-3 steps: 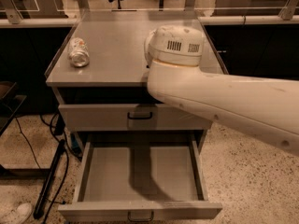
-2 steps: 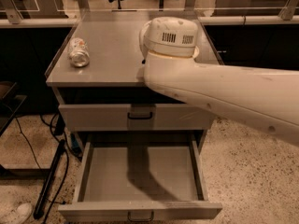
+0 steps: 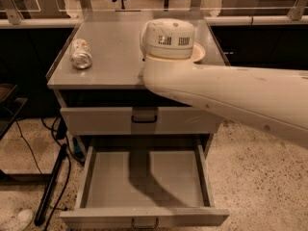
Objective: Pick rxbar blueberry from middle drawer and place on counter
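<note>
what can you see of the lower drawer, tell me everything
The middle drawer is a wide, shallow grey metal tray, pulled out below the closed drawer above it. It has low side walls and a flat front with a small dark handle. Its floor shows only a shadow; no bar is visible inside. Nothing touches it. The arm reaches over the counter above; the gripper is hidden behind the arm's end.
</note>
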Controlling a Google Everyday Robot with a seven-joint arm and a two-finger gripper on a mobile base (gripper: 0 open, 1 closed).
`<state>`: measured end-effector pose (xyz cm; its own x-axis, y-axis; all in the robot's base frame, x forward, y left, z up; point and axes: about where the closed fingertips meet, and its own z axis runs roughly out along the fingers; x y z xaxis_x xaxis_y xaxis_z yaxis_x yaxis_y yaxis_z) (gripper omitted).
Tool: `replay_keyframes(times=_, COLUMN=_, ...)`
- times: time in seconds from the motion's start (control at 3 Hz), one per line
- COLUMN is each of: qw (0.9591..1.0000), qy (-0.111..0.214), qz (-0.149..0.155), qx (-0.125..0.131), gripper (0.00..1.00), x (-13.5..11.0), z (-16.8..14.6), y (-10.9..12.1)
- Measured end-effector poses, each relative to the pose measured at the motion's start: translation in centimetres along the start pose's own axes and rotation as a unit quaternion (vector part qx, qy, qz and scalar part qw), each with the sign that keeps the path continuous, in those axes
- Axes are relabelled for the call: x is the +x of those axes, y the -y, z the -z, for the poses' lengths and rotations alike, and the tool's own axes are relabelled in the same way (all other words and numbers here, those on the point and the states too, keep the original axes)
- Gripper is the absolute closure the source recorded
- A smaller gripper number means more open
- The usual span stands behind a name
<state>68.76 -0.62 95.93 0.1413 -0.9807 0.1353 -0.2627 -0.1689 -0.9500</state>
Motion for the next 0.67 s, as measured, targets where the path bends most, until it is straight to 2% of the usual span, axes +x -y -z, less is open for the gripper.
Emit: replay_keyframes(times=0.67, qw=0.9996, qy=0.014, qz=-0.020, qx=0.011, gripper=1.00, x=-1.4, z=-2.7, y=0.4)
